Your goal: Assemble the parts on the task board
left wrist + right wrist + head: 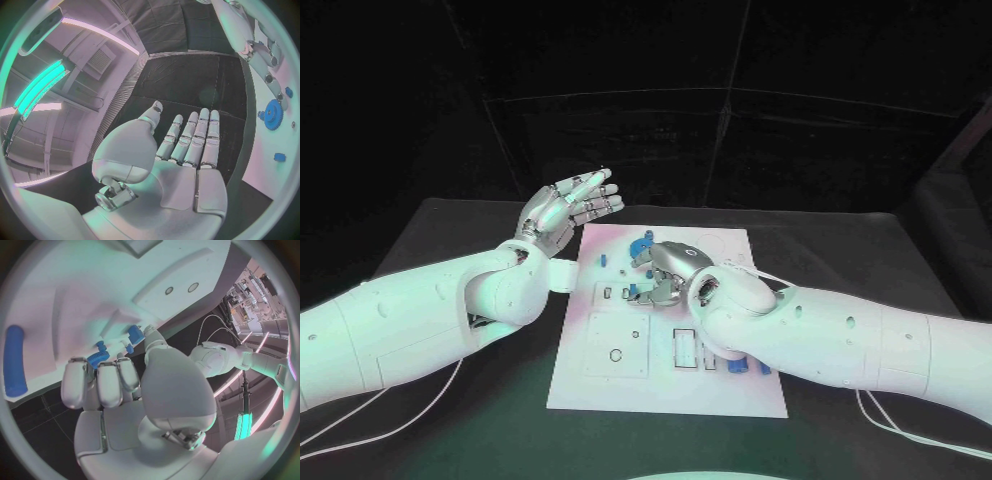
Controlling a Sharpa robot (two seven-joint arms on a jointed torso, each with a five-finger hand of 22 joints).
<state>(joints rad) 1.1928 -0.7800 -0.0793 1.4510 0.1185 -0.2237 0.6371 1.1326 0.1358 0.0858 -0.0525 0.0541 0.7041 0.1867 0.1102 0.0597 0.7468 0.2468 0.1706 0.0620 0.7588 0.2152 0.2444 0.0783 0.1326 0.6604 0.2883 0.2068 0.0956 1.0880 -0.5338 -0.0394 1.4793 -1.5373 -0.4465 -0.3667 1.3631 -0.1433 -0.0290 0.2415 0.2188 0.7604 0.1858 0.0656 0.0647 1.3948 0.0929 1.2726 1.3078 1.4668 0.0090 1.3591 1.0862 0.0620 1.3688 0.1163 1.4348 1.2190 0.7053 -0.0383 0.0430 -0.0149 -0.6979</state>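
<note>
White task board point(596, 385) runs lengthwise away from the robot — right hand point(671, 272) fingers curled over a blue part point(97, 359), left hand point(568, 211) flat, released

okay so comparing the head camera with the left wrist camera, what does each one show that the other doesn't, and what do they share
Head view alone: the full outline of the task board with its cutouts, and the right hand hovering fingers-down over small blue parts near the board's middle. Left wrist view alone: the palm side of the left hand, fingers straight and together, holding nothing, and the ceiling lights. Shared: the left hand, raised off the board's far left corner, part of the white board, and the black table.
</note>
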